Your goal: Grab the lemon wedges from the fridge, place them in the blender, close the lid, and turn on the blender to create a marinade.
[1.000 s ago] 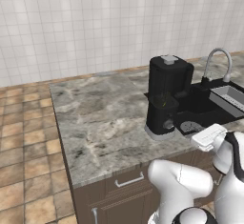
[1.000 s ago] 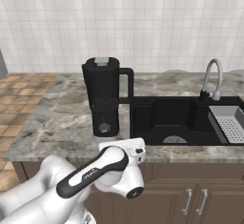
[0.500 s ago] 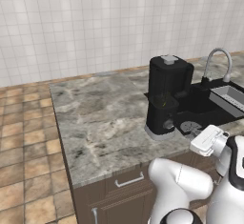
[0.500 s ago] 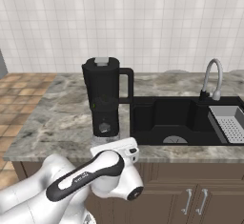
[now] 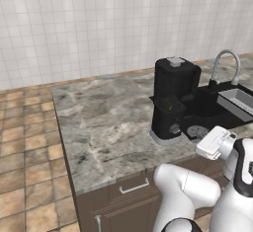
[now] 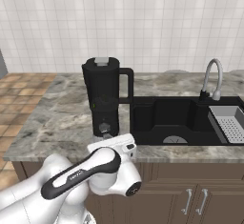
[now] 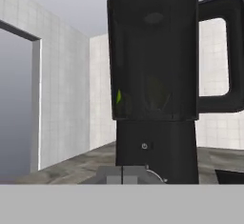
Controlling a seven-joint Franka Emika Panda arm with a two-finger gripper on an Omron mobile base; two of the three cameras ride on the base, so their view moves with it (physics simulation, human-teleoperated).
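Note:
The black blender (image 5: 173,100) stands on the stone counter (image 5: 104,122) beside the sink, its handle toward the sink. The lid (image 5: 175,63) with its grey cap sits on top of the jar. Yellow-green lemon wedges (image 7: 119,96) show dimly through the dark jar. My gripper (image 7: 122,174) is shut with nothing in it. It is level with the counter's front edge, pointing at the blender's base and its round knob (image 6: 106,126). In the right base view my gripper (image 6: 108,135) is just in front of that knob. The fridge is out of view.
A black sink (image 6: 167,118) with a curved faucet (image 6: 212,77) lies right of the blender. A grey dish rack (image 6: 231,125) sits at the sink's far right. Brown cabinets (image 6: 190,194) run below the counter. Tiled floor (image 5: 24,147) lies off the counter's left end.
My hand has shifted a little to the left and closer to the blender's base. The blender and its lid have not moved.

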